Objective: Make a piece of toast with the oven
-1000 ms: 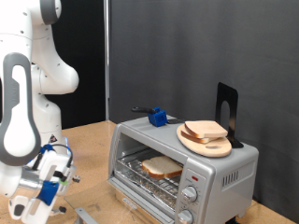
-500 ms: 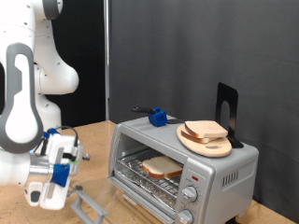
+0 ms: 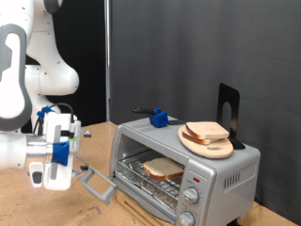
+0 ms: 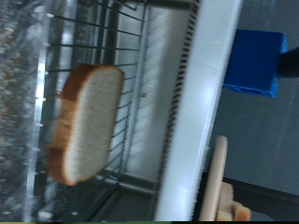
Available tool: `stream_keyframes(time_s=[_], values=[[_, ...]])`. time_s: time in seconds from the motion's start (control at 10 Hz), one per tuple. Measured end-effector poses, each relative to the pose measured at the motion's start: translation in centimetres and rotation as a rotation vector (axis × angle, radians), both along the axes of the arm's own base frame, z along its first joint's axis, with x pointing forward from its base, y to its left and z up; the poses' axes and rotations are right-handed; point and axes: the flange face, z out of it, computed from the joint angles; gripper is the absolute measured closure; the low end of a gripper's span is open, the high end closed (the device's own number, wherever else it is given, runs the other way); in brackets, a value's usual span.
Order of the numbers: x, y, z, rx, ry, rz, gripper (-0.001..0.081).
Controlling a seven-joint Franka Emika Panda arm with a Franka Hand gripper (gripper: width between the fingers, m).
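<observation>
Exterior view: sitting off the arm, looking down across the table (image 3: 99,141) at the oven (image 3: 185,166) front and top, mid-range. Wrist view: riding the hand, pointing close into the oven (image 4: 177,103) mouth. Both catching the toast (image 3: 163,169) (image 4: 86,123) on the rack (image 4: 93,56), plus the blue block (image 3: 160,119) (image 4: 253,62).

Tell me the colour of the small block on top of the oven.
Bright blue block on the silver oven; clearest in the wrist view.

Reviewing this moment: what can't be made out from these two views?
- Pincer: exterior view blurs it; open or shut unreadable. Absent from the wrist view.
- Toaster oven knobs: too small to read settings.
- Wooden plate: cut off by the wrist view's edge.
- Bread slice on the rack: browning unclear through blur.
- Oven door: blurred, partly behind the pincer.
</observation>
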Motion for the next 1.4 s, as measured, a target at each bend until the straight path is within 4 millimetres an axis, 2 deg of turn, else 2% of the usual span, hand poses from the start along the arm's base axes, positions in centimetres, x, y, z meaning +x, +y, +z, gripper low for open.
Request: stream_keyframes(time_s=[0.3, 0.6, 0.8, 1.1, 1.3, 1.4], values=[[0.2, 3.4, 2.1, -0.033, 0.003, 0.006, -0.0002], [0.5, 7.9, 2.7, -0.100, 0.013, -0.006, -0.0002], [0.7, 10.0, 2.7, -0.123, 0.023, -0.015, -0.0002], [1.1, 11.6, 2.3, -0.153, 0.032, -0.031, -0.0002], [1.1, 11.4, 2.3, -0.147, 0.041, -0.040, -0.0002], [0.9, 10.5, 2.4, -0.138, 0.060, -0.054, -0.0002]])
